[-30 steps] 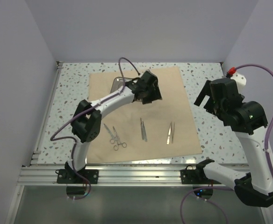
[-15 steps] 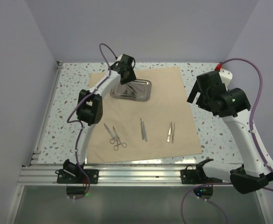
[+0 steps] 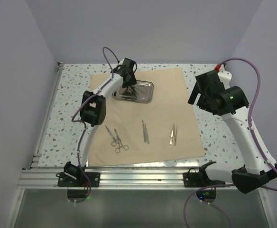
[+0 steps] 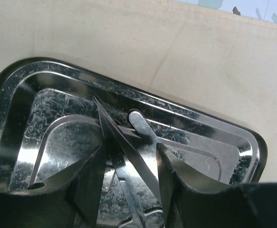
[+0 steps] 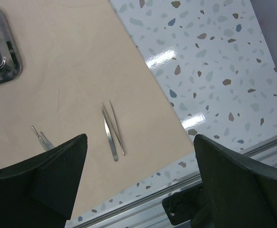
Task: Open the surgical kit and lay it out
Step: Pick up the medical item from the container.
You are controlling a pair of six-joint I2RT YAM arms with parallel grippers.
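Scissors (image 4: 129, 152) in steel tray (image 4: 15, 104) between half-spread left fingers (image 4: 88, 185); right fingers (image 5: 48, 175) wide apart.

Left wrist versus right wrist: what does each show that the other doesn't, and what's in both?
Left wrist only: the inside of the steel tray, with slim instruments lying in it and the left gripper open, its fingers either side of them. Right wrist only: the tweezers laid on the tan cloth, the tip of another instrument beside them, and the right gripper open, holding nothing. Both: the tan cloth, the speckled tabletop and the tray, though the right wrist catches just one corner of it.
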